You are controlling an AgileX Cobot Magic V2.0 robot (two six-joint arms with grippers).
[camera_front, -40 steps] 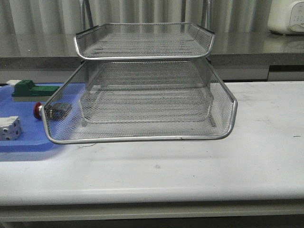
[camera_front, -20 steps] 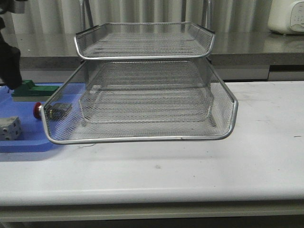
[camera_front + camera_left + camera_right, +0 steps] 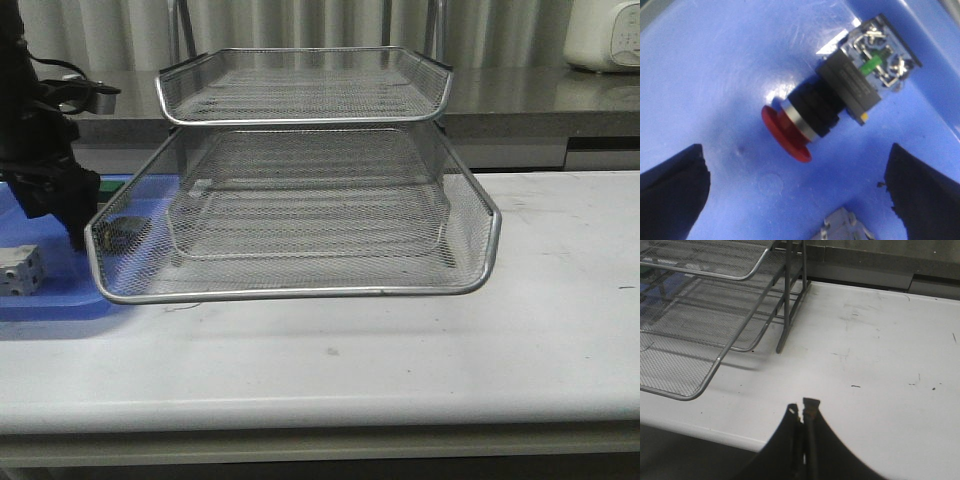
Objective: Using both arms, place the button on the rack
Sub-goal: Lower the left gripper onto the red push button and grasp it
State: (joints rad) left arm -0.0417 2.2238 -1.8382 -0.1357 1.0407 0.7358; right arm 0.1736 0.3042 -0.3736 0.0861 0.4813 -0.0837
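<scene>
The left end effector, having just dropped in at far left, is hovering wide open and empty over the button lying on the blue tray beside the rack; the right end effector is resting closed and empty over the table.

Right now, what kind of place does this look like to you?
Probably a lab or workshop test bench: a scuffed white table holds a wire-mesh rack and a blue tray with an industrial push button, a grey counter behind.
</scene>
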